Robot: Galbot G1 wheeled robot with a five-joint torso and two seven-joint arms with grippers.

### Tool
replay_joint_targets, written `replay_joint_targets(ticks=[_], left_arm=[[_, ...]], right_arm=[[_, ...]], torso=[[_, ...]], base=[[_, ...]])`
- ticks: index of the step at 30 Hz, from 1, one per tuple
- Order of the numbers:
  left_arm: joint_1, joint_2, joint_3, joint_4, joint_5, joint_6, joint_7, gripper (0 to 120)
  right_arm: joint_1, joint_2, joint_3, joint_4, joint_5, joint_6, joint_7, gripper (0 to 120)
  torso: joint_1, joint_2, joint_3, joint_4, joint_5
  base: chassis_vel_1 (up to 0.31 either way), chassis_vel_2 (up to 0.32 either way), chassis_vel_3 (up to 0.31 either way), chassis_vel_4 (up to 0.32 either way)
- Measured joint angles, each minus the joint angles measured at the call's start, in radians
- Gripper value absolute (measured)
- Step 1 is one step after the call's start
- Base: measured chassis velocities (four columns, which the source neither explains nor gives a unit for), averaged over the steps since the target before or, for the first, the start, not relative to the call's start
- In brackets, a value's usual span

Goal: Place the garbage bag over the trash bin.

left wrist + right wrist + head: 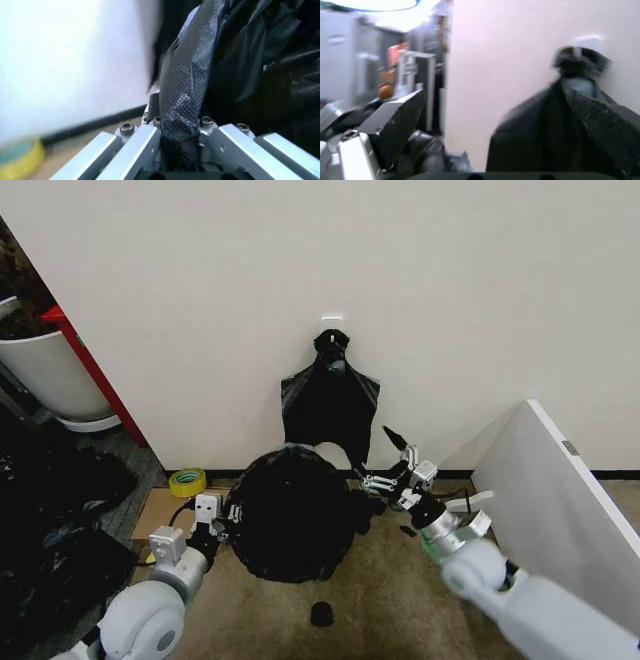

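A: Garbage bag (292,515), who grips it?
B: Left tool (224,518) pinches its edge; right tool (392,463) gapes beside it.
A: Trash bin (330,450)?
B: Wrapped on the floor; just a white sliver visible.

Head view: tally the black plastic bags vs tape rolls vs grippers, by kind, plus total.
Black plastic bags: at least 3, the garbage bag over the trash bin, the bag on the wall hook and the black plastic heaped on the floor at the left
Tape rolls: 1, yellow tape roll
Grippers: 2, left gripper, right gripper
Total: at least 6
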Motion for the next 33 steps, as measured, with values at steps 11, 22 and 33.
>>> replay_joint_targets(ticks=[11,22,33], left_arm=[[-0.007,0.055,-0.02,0.088,0.273,-0.225,0.251,0],[-0.006,0.052,-0.033,0.108,0.348,-0.298,0.337,0],[-0.015,0.049,-0.034,0.124,0.337,-0.3,0.335,0]], right_arm=[[0.084,0.031,-0.052,-0.105,-0.084,-0.004,-0.146,100],[0.107,0.073,-0.077,-0.214,-0.206,0.03,-0.15,100],[0.127,0.078,-0.077,-0.217,-0.126,0.037,-0.19,100]], torso=[[0.0,0.0,0.0,-0.0001,-0.0001],[0.0,0.0,0.0,0.0,-0.0001],[0.0,0.0,0.0,0.0,-0.0002]], base=[[0.0,0.0,0.0,0.0],[0.0,0.0,0.0,0.0],[0.0,0.0,0.0,0.0]])
